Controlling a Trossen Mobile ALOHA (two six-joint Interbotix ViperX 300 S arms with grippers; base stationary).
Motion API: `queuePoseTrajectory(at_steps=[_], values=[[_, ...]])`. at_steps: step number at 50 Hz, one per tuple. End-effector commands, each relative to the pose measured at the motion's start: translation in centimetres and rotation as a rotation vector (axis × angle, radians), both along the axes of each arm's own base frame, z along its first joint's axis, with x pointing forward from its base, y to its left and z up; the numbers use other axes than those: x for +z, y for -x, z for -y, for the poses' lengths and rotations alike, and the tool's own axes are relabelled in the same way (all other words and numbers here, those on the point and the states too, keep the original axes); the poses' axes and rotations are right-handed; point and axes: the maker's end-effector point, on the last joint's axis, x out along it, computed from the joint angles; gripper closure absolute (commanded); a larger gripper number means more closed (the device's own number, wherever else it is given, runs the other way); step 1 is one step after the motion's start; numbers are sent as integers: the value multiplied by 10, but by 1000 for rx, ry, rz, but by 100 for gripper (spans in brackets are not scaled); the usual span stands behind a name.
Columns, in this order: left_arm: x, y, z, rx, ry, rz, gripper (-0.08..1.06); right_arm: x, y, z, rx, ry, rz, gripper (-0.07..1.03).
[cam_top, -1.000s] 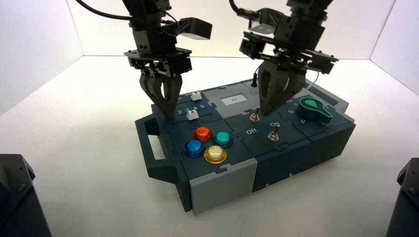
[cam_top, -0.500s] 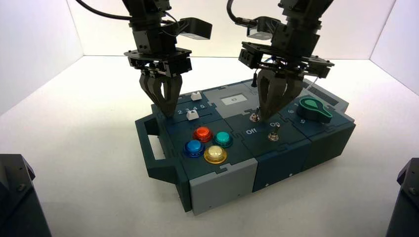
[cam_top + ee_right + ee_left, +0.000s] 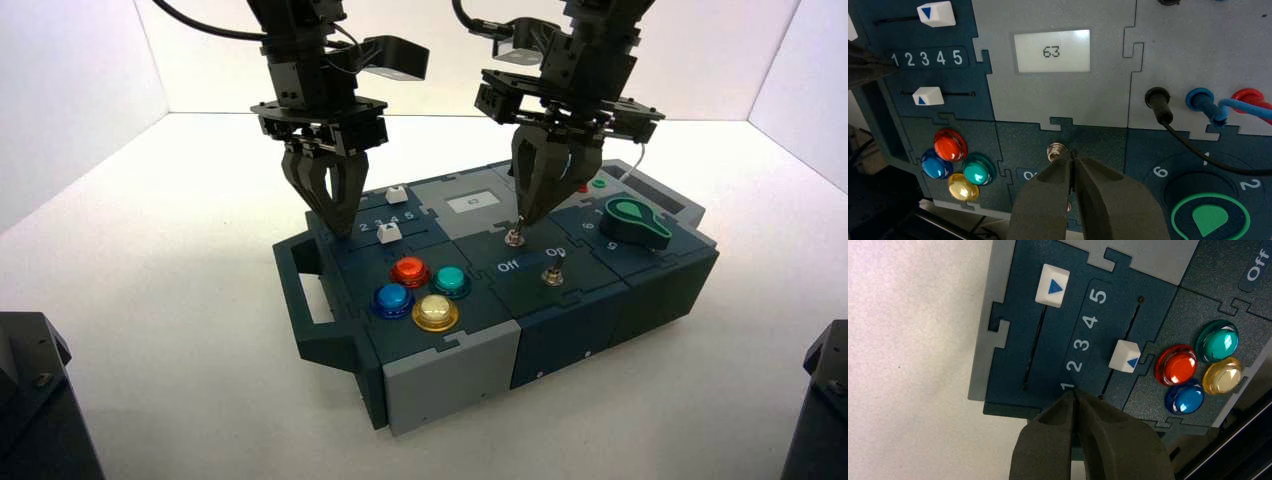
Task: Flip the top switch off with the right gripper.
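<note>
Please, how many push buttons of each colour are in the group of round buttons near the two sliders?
Red button: 1
Blue button: 1
Green button: 1
Yellow button: 1
Total: 4

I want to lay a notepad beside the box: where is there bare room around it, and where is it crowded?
Left of the box, the table looks bare, as does its front. Crowded: above the top switch, where the right tool hangs.
</note>
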Motion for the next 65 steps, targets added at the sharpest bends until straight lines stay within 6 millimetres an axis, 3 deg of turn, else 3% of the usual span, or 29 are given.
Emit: queuePoseTrajectory(at_steps=[1,21,47,65], values=[[-5,7,-1,-21,-11,-11,101,18,-8,-10,-6,-44,42,99],[-6,8,-1,-29,-12,-13,101,16,-3,-9,-11,-46,30,99],[-6,8,-1,-29,-12,-13,101,3,-23,8,-59,-18,81,99],[-6,7,-1,-29,-11,-12,101,12,-13,9,-60,-35,78,98]])
